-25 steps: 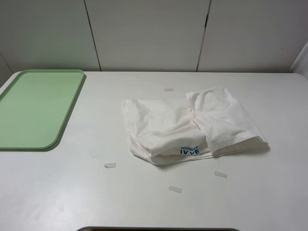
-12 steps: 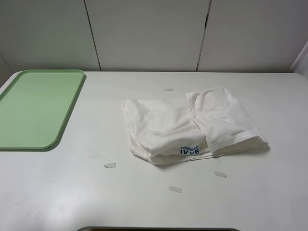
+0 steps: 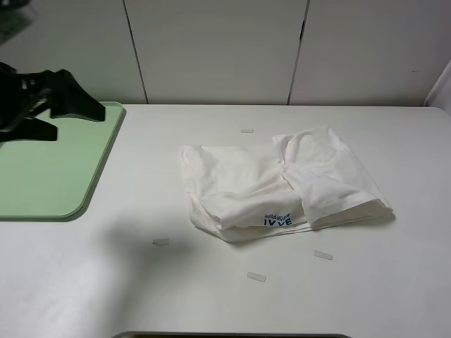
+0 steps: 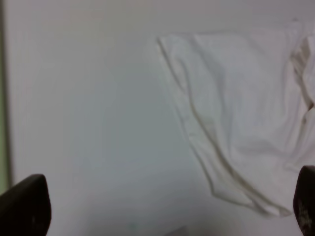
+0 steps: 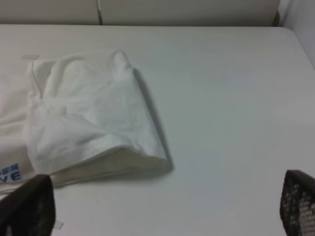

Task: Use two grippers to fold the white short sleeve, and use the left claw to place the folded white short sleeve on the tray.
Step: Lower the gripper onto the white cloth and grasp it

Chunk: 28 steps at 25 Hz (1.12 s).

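Observation:
The white short sleeve point(image 3: 278, 184) lies crumpled and partly folded on the white table, right of centre, with its blue logo point(image 3: 277, 221) at the near edge. The pale-green tray point(image 3: 49, 176) sits at the far left. My left gripper point(image 3: 79, 123) hovers open above the tray's back corner, well left of the shirt. In the left wrist view the left gripper point(image 4: 165, 211) is empty, with the shirt point(image 4: 246, 118) ahead of it. My right gripper point(image 5: 162, 206) is open and empty, high above the table, well short of the shirt. It is out of the exterior high view.
Small clear paper scraps lie on the table: one scrap point(image 3: 161, 241) left of the shirt, two others point(image 3: 256, 277) point(image 3: 323, 255) in front of it, and one scrap point(image 3: 246, 131) behind. White wall panels point(image 3: 218, 49) stand behind the table.
The left arm has come into the exterior high view at the upper left, above the tray, casting a shadow on the table. The shirt has not moved.

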Available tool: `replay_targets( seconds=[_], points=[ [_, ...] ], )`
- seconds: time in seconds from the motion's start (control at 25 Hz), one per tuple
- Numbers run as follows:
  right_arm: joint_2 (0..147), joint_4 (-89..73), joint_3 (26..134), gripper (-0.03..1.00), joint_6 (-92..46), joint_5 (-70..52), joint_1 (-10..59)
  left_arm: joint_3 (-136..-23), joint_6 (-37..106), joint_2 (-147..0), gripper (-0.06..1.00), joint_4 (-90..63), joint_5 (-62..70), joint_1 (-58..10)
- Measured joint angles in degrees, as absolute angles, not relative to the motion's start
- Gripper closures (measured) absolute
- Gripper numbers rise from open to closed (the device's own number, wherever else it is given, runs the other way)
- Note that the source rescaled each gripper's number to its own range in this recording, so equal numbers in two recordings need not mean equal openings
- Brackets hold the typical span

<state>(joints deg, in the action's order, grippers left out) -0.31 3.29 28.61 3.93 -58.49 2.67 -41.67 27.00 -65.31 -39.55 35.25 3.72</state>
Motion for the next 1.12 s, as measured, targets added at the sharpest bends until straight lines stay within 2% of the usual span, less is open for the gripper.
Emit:
replay_targets(
  seconds=[0.08,0.12,0.16,0.32,0.4,0.44,0.76,1.12],
  points=[
    [-0.31,3.29,28.61,-0.03,3.93,-58.49,2.67,-42.27,30.51,-70.22,-0.04,-43.94,32.65,1.19],
    [-0.31,3.29,28.61,-0.03,3.93,-58.49,2.67,-43.16,33.30,-76.65,-0.04,-48.70,28.33,-3.00],
    [-0.31,3.29,28.61,-0.03,3.93,-58.49,2.67,-43.16,33.30,-76.65,-0.04,-48.70,28.33,-3.00],
    [-0.31,3.29,28.61,-0.03,3.93,-58.49,2.67,-45.29,34.47,-87.36,-0.04,-54.58,20.04,-12.60],
    [-0.31,3.29,28.61,-0.03,3.93,-58.49,2.67,-45.96,34.52,-89.86,-0.04,-55.30,18.37,-14.75],
    [-0.31,3.29,28.61,-0.03,3.93,-58.49,2.67,-47.70,34.66,-95.76,-0.03,-57.51,15.36,-19.46],
    [-0.31,3.29,28.61,-0.03,3.93,-58.45,2.67,-51.19,34.70,-108.20,-0.02,-63.15,11.75,-26.75],
    [-0.31,3.29,28.61,-0.03,3.97,-58.45,2.67,-54.20,34.32,-114.83,-0.02,-64.31,7.92,-29.68]
  ],
)
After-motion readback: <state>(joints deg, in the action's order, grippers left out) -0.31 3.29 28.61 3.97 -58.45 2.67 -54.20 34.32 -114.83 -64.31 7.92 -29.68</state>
